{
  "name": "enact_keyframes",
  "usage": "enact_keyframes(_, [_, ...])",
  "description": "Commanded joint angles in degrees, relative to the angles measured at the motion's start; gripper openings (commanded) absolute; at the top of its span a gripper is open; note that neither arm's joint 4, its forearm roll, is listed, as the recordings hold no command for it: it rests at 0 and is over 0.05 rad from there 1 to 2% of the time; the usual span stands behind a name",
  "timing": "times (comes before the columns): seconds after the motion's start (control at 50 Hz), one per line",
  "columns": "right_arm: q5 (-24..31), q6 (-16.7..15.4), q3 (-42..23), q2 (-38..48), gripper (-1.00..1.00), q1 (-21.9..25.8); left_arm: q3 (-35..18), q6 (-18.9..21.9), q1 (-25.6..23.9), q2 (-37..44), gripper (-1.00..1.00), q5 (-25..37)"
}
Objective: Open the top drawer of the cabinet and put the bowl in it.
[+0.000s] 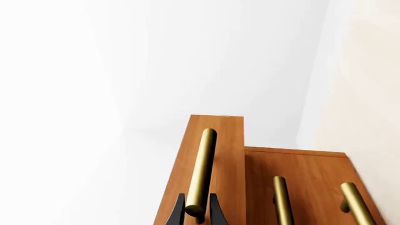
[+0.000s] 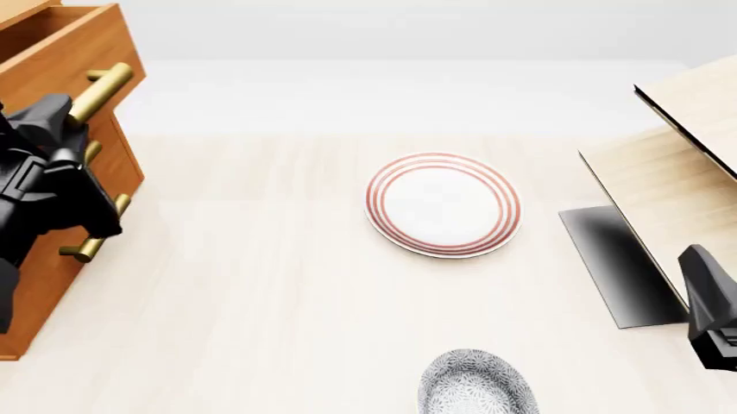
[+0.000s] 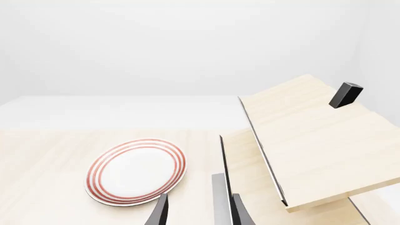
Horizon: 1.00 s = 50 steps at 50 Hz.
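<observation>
While pulled out, top drawer [image 2: 64, 47]

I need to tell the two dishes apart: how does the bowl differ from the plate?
The bowl is covered in a dense grey-and-white speckled pattern; the plate is plain white with red rings near its rim. The bowl looks smaller than the plate. The bowl sits at the table's near edge, partly cropped; the plate lies mid-table. Both are round and rest on the table.
</observation>
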Motion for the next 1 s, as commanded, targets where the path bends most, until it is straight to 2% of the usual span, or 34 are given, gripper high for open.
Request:
enact_keyframes(0.02, [-0.1,0.0,0.1,-0.1,1.0,0.0,3.6,0.5,-4.5,-1.7,-1.0,3.0])
enact_keyframes(0.18, [-0.1,0.0,0.1,-0.1,1.0,0.0,4.5,-0.2,-6.3,-5.2,-1.0,4.7])
enact_keyframes(0.2, [-0.1,0.0,0.1,-0.1,1.0,0.0,3.9,-0.9,-6.9,-5.9,1.0,5.3])
enact_keyframes(0.28, [-0.1,0.0,0.1,-0.1,1.0,0.0,3.8,-1.0,-8.1,-8.5,1.0,7.3])
enact_keyframes(0.34, [-0.1,0.0,0.1,-0.1,1.0,0.0,3.3,-2.0,-8.7,-11.5,1.0,11.1])
enact_keyframes(0.4, [-0.1,0.0,0.1,-0.1,1.0,0.0,2.3,-3.3,-9.4,-13.9,1.0,15.6])
enact_keyframes(0.42, [-0.1,0.0,0.1,-0.1,1.0,0.0,0.9,-4.9,-9.4,-16.0,1.0,19.6])
enact_keyframes(0.6, [-0.1,0.0,0.1,-0.1,1.0,0.0,1.6,-6.3,-8.8,-23.3,1.0,22.8])
enact_keyframes(0.64, [-0.1,0.0,0.1,-0.1,1.0,0.0,-0.7,-9.8,-8.7,-26.6,1.0,28.0])
enact_keyframes(0.66, [-0.1,0.0,0.1,-0.1,1.0,0.0,-0.7,-9.9,-8.7,-26.7,1.0,28.1])
enact_keyframes(0.7, [-0.1,0.0,0.1,-0.1,1.0,0.0,-4.9,-14.5,-9.2,-28.5,1.0,35.8])
enact_keyframes(0.78, [-0.1,0.0,0.1,-0.1,1.0,0.0,-8.4,-19.1,-9.3,-29.4,1.0,41.0])
enact_keyframes(0.82, [-0.1,0.0,0.1,-0.1,1.0,0.0,-10.4,-21.3,-7.9,-30.2,1.0,44.4])
enact_keyframes(0.84, [-0.1,0.0,0.1,-0.1,1.0,0.0,-11.9,-22.6,-9.5,-29.2,1.0,45.1])
enact_keyframes(0.88, [-0.1,0.0,0.1,-0.1,1.0,0.0,-17.6,-29.0,-9.2,-28.8,1.0,52.4])
enact_keyframes(0.9, [-0.1,0.0,0.1,-0.1,1.0,0.0,-20.5,-32.1,-11.1,-27.4,1.0,53.7])
enact_keyframes(0.92, [-0.1,0.0,0.1,-0.1,1.0,0.0,-21.5,-33.5,-10.1,-27.0,1.0,55.7])
enact_keyframes(0.96, [-0.1,0.0,0.1,-0.1,1.0,0.0,-22.6,-34.0,-11.3,-25.5,1.0,55.7])
enact_keyframes(1.0, [-0.1,0.0,0.1,-0.1,1.0,0.0,-27.3,-39.7,-12.2,-23.1,1.0,59.7])
